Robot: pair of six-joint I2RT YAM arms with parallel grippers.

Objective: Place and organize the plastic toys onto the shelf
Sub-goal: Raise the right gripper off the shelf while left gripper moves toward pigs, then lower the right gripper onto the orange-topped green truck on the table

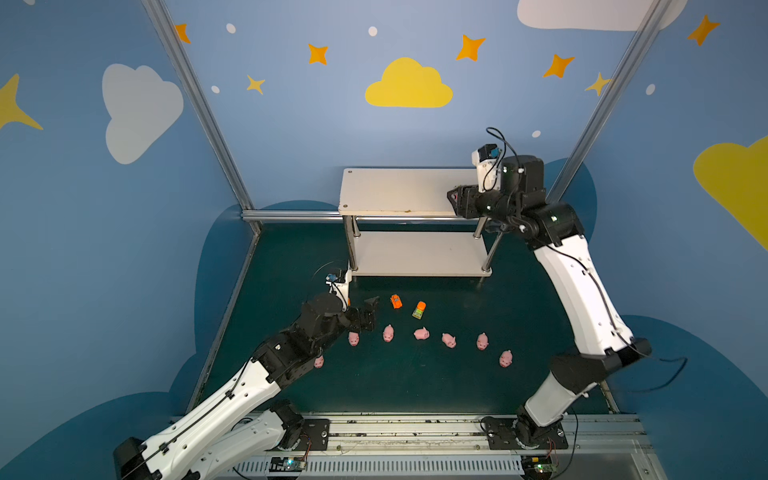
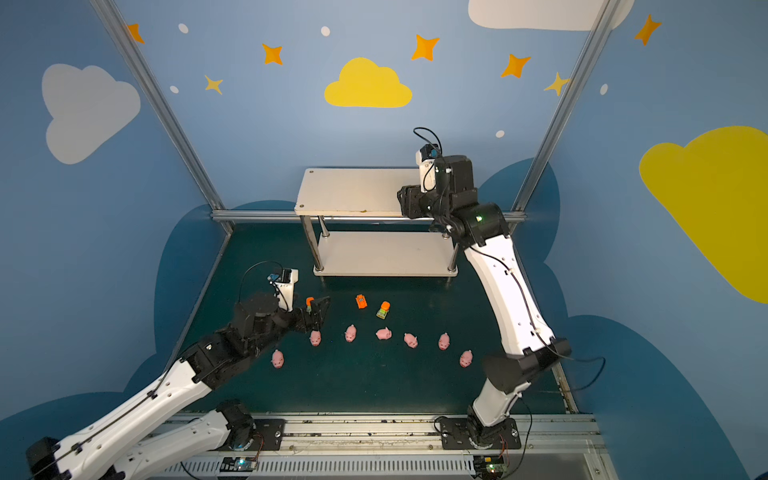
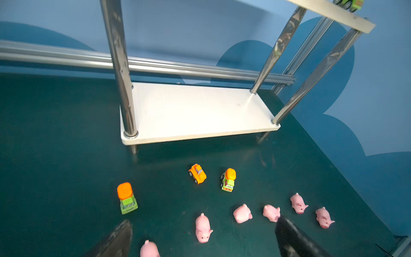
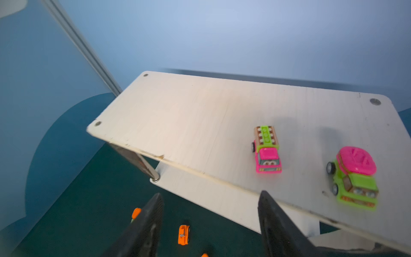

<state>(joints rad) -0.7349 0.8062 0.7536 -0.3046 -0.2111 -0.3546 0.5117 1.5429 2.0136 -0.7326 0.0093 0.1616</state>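
While the left gripper point(image 1: 368, 316) hangs low over the mat point(image 3: 55, 155), fingers spread wide and nothing between them, I read this as the reach for the next toy. Nearest is a pink pig; the orange-and-green mixer truck point(image 3: 127, 198) stands free. Next move, as I judge it: line up over the pig, drop, close across its narrow body. Seven pigs point(image 1: 388, 333) lie in a loose row close by, one partly hidden under the arm, so the descent wants care. Farther right, the orange car point(image 3: 197, 173) and a second green truck point(image 3: 228, 179) wait near the front of the shelf point(image 1: 395, 191). Its lower board point(image 3: 200, 111) is bare, and the posts point(image 3: 120, 66) narrow the way in. On the top board point(image 4: 200, 115) the left part is bare. At its right end sit the pink truck point(image 4: 266, 151) and the green car point(image 4: 353, 178), the latter near the front edge, where its wheels could roll it off. The right gripper point(image 4: 210, 195) hovers off that edge, fingers apart, empty.
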